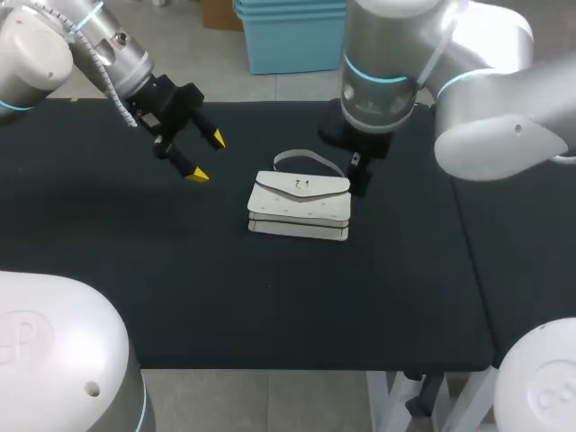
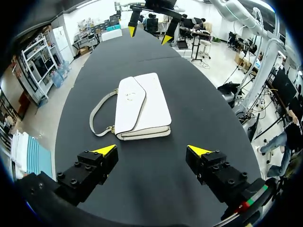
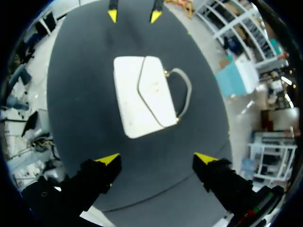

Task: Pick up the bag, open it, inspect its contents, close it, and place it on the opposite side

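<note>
Starting at our left, we see the left tool (image 1: 208,157) hanging above the black table (image 1: 135,270), its two yellow-tipped fingers spread wide with nothing between them. In its wrist view the bag lies ahead of those fingers, apart from them and untouched. Near the table's middle, between our two tools, the white bag (image 1: 300,205) lies flat with its front up; the pointed flap (image 1: 302,186) is down over the front, with a small metal clasp at its tip. The thin strap (image 1: 301,157) loops out on the table from the bag's far side, toward the rear edge. Further right, our right arm comes in from the right, and the right tool (image 3: 156,158) hangs near the bag's right end. From above its fingertips are hidden beneath the wrist, but its own wrist view shows them spread wide and empty, the bag ahead of them and not touched.
</note>
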Robot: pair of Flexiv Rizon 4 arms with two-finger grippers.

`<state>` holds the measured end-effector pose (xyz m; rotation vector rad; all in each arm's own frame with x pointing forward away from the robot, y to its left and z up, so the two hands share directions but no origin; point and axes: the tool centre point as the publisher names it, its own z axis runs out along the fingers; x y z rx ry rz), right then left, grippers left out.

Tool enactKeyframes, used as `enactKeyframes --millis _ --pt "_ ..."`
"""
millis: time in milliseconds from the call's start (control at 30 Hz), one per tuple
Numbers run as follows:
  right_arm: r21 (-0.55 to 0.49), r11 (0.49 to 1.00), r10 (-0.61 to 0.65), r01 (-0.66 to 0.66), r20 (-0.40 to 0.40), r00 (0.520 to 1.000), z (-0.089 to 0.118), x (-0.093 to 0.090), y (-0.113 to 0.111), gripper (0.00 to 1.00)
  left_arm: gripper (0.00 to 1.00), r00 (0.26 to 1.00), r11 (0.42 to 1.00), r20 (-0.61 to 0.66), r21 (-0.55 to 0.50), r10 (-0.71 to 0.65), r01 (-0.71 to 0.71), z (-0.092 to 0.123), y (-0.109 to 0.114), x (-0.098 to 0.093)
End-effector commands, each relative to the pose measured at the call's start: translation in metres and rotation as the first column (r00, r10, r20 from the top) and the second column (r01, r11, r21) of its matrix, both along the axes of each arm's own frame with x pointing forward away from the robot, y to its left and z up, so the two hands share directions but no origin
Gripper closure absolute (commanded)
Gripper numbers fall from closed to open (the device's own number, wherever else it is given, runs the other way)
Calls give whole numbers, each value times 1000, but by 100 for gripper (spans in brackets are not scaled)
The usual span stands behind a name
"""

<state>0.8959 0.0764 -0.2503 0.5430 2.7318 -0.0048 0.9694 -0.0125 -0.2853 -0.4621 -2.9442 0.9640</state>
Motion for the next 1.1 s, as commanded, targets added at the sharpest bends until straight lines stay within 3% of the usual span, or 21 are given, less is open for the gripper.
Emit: enactKeyframes --millis 33,133,233,267,633,800,1100 --pt "-129 990 4 63 462 887 -10 -7 3 0 0 996 999 85 -35 10 -7 -7 -4 -11" --pt "-112 990 -11 82 521 854 -13 -9 6 0 0 990 999 141 -39 -22 28 -6 -11 -14" --pt "-108 985 -41 132 599 800 -16 -10 8 0 0 960 998 274 -29 -50 61 -4 -18 -16" --pt "-94 985 -59 142 593 803 -18 -10 9 0 0 943 999 329 10 -54 54 -5 -21 -17" --pt "-94 985 -59 142 593 803 -18 -10 9 0 0 943 999 329 10 -54 54 -5 -21 -17" --pt "-102 992 5 74 622 783 -27 -13 21 0 0 918 990 390 -88 -71 114 -14 -30 -10" --pt "-136 991 97 -5 680 727 -47 -18 30 0 0 850 962 514 -159 -110 221 -19 -44 0"
